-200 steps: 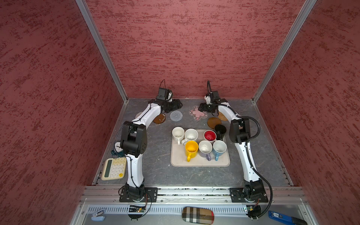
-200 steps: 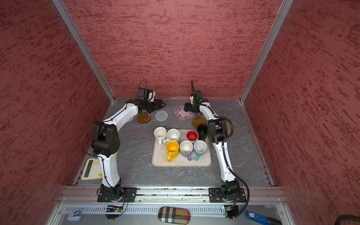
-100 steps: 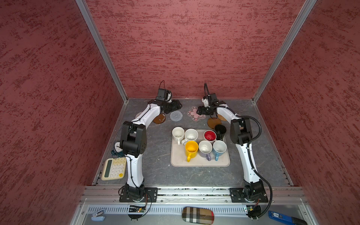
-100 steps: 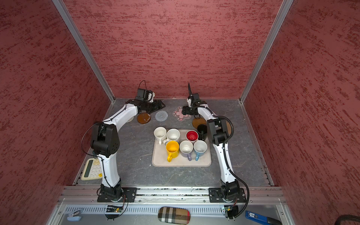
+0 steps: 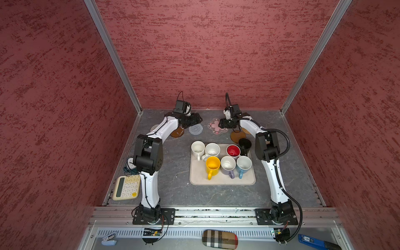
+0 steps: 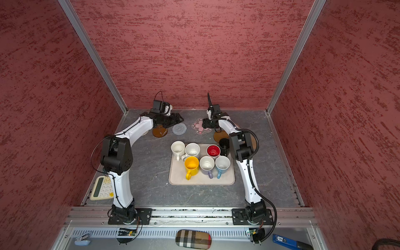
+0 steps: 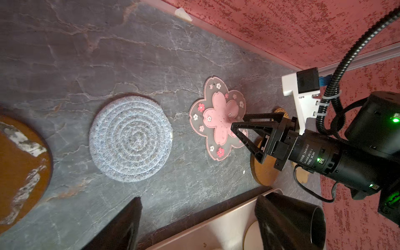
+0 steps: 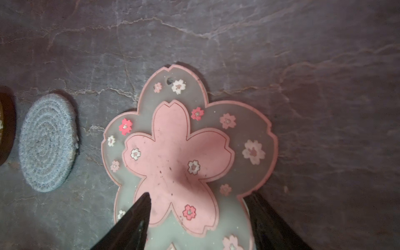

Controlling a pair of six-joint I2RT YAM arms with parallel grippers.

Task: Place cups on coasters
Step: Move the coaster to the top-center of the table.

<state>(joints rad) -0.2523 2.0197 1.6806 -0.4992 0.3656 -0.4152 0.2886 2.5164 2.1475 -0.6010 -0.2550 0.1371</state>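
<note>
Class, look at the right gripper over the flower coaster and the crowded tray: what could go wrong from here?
The right gripper hangs open over the thin pink flower coaster; its fingers may scrape the table or shove the coaster aside.
The black mug stands at the tray corner beside the right arm's elbow; a swing could knock it.

The grey, stone-patterned bench (image 5: 173, 190) carries a beige tray (image 5: 223, 181) at centre frame. Above it, from left to right, lie a brown disc coaster (image 5: 177, 132), a grey woven coaster (image 5: 195, 129), a pink flower coaster (image 5: 214, 126) and a second brown disc (image 5: 237, 136). A calculator (image 5: 126, 187) lies at lower left.
</note>
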